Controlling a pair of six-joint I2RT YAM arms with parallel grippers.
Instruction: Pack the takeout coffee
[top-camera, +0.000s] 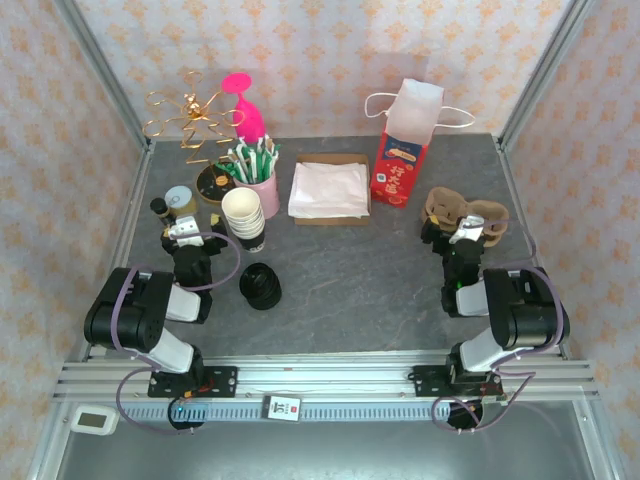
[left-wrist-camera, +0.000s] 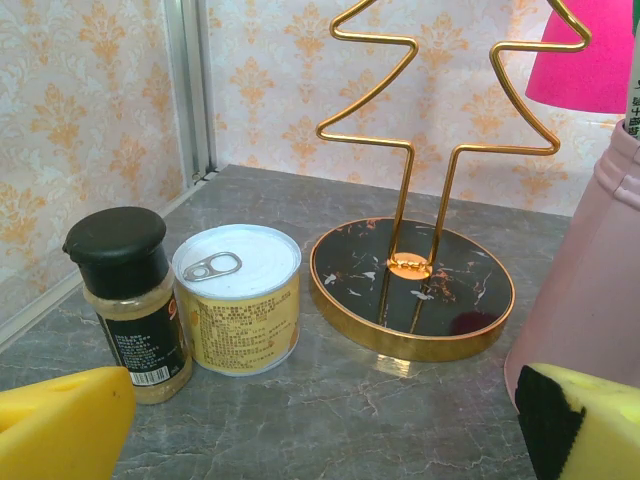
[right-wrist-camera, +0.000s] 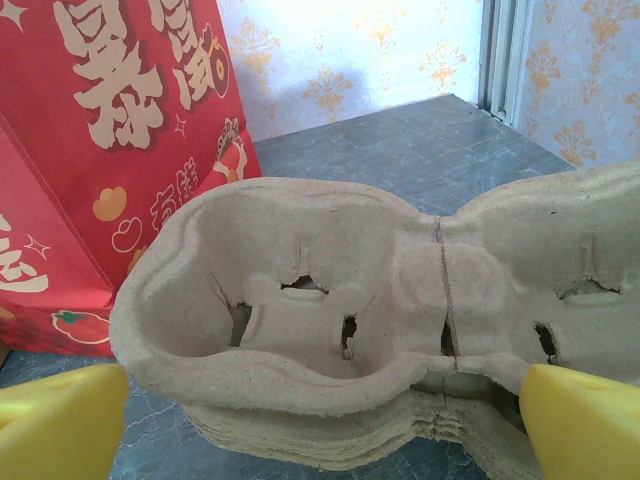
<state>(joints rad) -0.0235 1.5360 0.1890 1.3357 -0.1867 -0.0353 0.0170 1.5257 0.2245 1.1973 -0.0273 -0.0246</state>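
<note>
Nothing is packed yet, so I judge this the opening step, with both arms low at the near edge and empty. The black lids (top-camera: 260, 286) lie nearest, at about 7 o'clock from the table's middle. At 9 o'clock the left gripper (top-camera: 188, 233) has its jaws spread wide on nothing and faces a spice jar (left-wrist-camera: 125, 300) and a tin can (left-wrist-camera: 240, 300). At 3 o'clock the right gripper (top-camera: 465, 238) is likewise wide and empty. The stack of pulp cup carriers (right-wrist-camera: 330, 330) sits close ahead of its yellow fingertips (right-wrist-camera: 60, 420), untouched as far as I can tell. The stacked paper cups (top-camera: 243, 214) stand at 10 o'clock, just beside the left gripper. Farther back are the pink straw holder (top-camera: 262, 185) at 11, the napkin box (top-camera: 330, 190) at 12, and the red paper bag (top-camera: 403, 160) at 1 o'clock, upright with its top open. The next move likely calls for the right jaws to pinch the top carrier's rim and lift it free of those nested beneath, which may cling
</note>
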